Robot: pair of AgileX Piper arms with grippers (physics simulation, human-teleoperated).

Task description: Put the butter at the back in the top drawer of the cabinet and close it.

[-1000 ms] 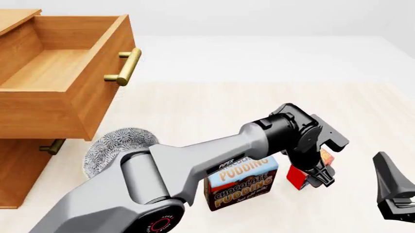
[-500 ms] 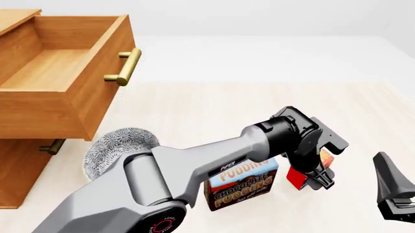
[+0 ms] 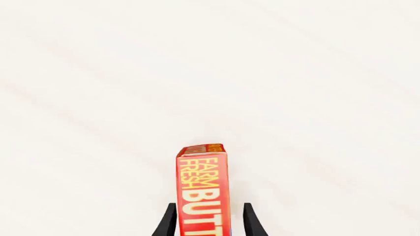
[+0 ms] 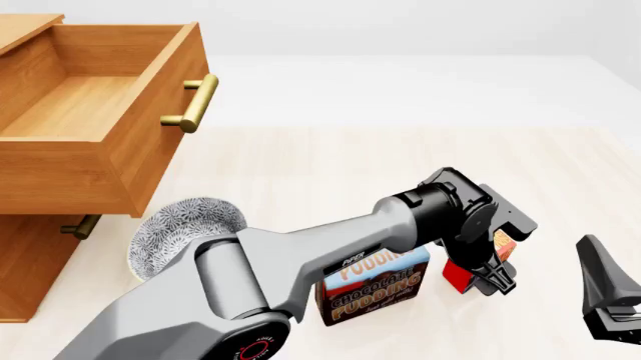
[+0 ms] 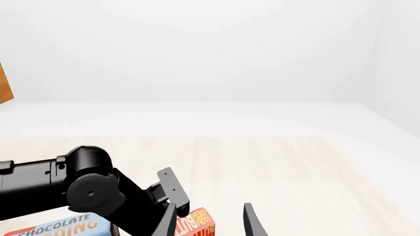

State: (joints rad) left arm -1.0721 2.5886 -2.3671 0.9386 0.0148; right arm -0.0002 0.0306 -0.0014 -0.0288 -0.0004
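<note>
The butter [image 3: 204,189], a red-orange box lettered "FARM FRESH BUTTER", stands on edge on the table right of the chocolate pudding box [image 4: 368,289]. In the front view the butter [image 4: 455,276] shows only in part behind the left wrist. My left gripper [image 3: 206,219] is open and straddles the box, one finger close against it and a narrow gap on the other side. My right gripper [image 5: 210,210] is open and holds nothing, near the table's right edge [image 4: 606,300]. The cabinet [image 4: 30,262] stands far left with its top drawer [image 4: 70,169] pulled open and bare inside.
A patterned grey bowl [image 4: 185,225] sits in front of the cabinet, under the open drawer. The drawer's brass handle [image 4: 192,103] juts toward the table's middle. My left arm [image 4: 300,255] stretches diagonally across the near table.
My left gripper has sunk a little lower around the butter. The right gripper, the drawer and the boxes have stayed where they were.
</note>
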